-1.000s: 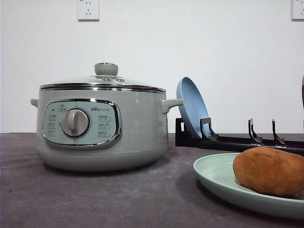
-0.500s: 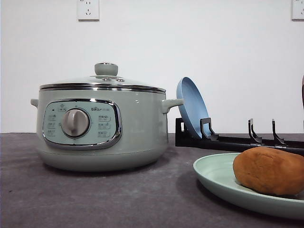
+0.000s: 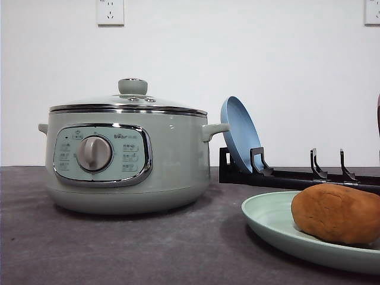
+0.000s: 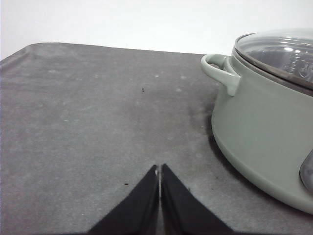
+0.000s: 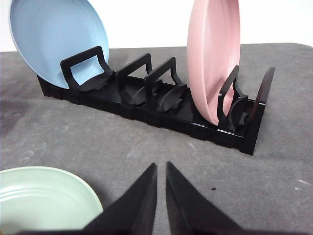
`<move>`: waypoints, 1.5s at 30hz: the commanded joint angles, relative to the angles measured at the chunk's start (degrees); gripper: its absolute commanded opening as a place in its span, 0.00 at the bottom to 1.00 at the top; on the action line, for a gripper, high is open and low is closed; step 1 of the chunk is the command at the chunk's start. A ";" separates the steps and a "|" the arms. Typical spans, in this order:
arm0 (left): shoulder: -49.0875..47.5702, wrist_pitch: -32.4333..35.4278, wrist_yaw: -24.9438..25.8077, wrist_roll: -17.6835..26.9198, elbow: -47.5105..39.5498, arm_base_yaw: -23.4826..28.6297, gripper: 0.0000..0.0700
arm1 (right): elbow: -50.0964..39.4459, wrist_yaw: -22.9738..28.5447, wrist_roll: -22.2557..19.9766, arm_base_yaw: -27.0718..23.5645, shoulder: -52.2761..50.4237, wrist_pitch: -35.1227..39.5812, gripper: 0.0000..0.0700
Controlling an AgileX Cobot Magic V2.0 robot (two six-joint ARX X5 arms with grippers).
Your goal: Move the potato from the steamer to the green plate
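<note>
The orange-brown potato [image 3: 337, 214] lies on the pale green plate [image 3: 270, 221] at the front right of the table. The sage-green steamer [image 3: 127, 154] stands at the left with its glass lid on. In the left wrist view my left gripper [image 4: 160, 169] is shut with nothing in it, low over the grey table beside the steamer [image 4: 264, 122]. In the right wrist view my right gripper [image 5: 161, 166] is nearly shut and holds nothing, with the green plate [image 5: 44, 198] close by and the dish rack ahead.
A black dish rack [image 5: 161, 103] stands behind the green plate, holding an upright blue plate [image 5: 54, 41] and an upright pink plate [image 5: 212, 54]. In the front view the rack [image 3: 297, 177] and blue plate [image 3: 240, 133] sit right of the steamer. A white wall backs the table.
</note>
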 commanded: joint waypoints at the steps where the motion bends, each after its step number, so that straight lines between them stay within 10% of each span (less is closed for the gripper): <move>1: -0.11 -0.37 -0.33 0.26 -1.16 -0.07 0.00 | -0.28 0.22 -0.44 -0.04 -0.15 0.85 0.03; 45: -0.11 -0.35 -0.33 0.26 -1.16 -0.07 0.00 | -0.28 0.22 -0.44 -0.04 -0.15 0.85 0.03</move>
